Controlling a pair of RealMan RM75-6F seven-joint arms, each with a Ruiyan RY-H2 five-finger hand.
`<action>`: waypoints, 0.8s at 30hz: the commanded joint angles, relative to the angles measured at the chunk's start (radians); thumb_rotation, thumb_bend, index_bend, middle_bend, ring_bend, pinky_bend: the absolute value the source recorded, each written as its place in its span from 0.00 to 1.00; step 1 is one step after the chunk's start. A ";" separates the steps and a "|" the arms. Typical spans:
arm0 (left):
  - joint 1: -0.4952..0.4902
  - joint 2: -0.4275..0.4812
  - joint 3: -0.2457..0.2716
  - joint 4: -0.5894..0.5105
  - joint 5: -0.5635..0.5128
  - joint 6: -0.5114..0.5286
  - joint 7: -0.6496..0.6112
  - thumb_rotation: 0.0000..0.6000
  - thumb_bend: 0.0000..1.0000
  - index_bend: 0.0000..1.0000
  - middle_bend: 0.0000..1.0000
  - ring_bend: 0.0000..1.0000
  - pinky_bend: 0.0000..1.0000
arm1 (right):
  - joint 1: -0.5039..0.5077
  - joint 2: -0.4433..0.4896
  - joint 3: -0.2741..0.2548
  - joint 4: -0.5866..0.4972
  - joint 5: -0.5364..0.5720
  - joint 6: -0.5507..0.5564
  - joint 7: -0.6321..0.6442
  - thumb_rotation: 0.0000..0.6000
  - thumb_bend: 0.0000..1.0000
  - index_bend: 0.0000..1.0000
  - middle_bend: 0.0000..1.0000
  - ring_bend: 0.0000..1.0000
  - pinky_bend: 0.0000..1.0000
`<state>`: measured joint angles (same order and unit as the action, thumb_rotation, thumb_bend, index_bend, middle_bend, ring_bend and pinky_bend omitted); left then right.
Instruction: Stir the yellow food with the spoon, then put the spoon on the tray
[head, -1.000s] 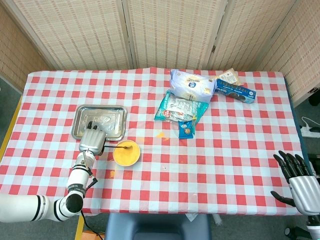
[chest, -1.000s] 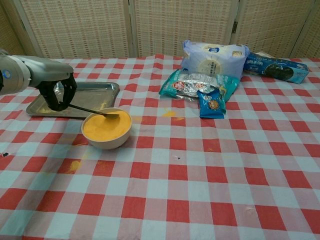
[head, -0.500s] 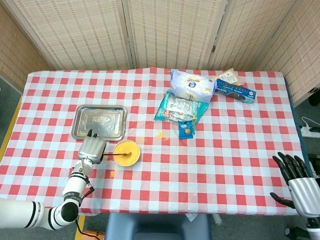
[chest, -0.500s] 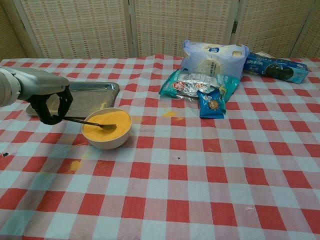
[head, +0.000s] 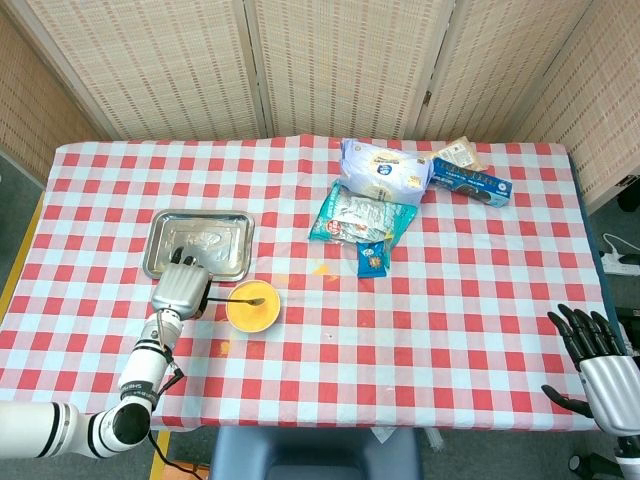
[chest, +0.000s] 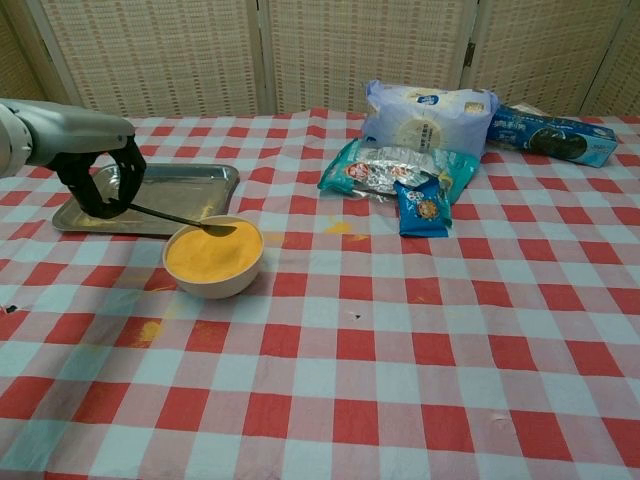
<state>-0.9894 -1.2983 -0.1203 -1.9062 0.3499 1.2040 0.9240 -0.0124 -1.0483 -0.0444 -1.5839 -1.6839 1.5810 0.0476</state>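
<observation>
A cream bowl (chest: 213, 262) (head: 252, 306) of yellow food stands on the checked cloth just right of a steel tray (chest: 160, 190) (head: 198, 243). My left hand (chest: 97, 180) (head: 180, 289) grips the handle of a dark spoon (chest: 178, 219) (head: 236, 297), and the spoon's tip lies at the food's surface near the bowl's far rim. The hand hangs over the tray's near edge. My right hand (head: 592, 356) shows only in the head view, at the lower right off the table, fingers spread and holding nothing.
Snack bags (chest: 395, 170) and a white-blue pack (chest: 428, 115) lie at the back middle, with a dark blue box (chest: 550, 135) further right. Small yellow spills (chest: 150, 329) mark the cloth near the bowl and beside the bags (chest: 338, 227).
My left hand has shifted back up toward the tray after dipping nearer, dragging the spoon through the food. The right hand has stayed still.
</observation>
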 joint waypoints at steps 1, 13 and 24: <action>-0.011 -0.012 -0.003 0.045 -0.024 -0.037 -0.005 1.00 0.49 0.88 0.41 0.17 0.02 | 0.001 -0.001 0.002 0.001 0.004 -0.002 -0.001 1.00 0.00 0.00 0.00 0.00 0.00; -0.026 -0.069 0.019 0.144 -0.029 -0.039 0.017 1.00 0.49 0.88 0.41 0.17 0.02 | 0.001 0.000 0.006 0.000 0.011 -0.003 -0.001 1.00 0.00 0.00 0.00 0.00 0.00; -0.005 -0.052 0.057 0.078 0.011 -0.024 0.021 1.00 0.49 0.88 0.41 0.17 0.02 | -0.004 -0.003 0.004 -0.009 0.007 0.001 -0.022 1.00 0.00 0.00 0.00 0.00 0.00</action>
<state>-0.9971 -1.3512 -0.0680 -1.8244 0.3560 1.1792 0.9448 -0.0157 -1.0510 -0.0389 -1.5919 -1.6741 1.5800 0.0266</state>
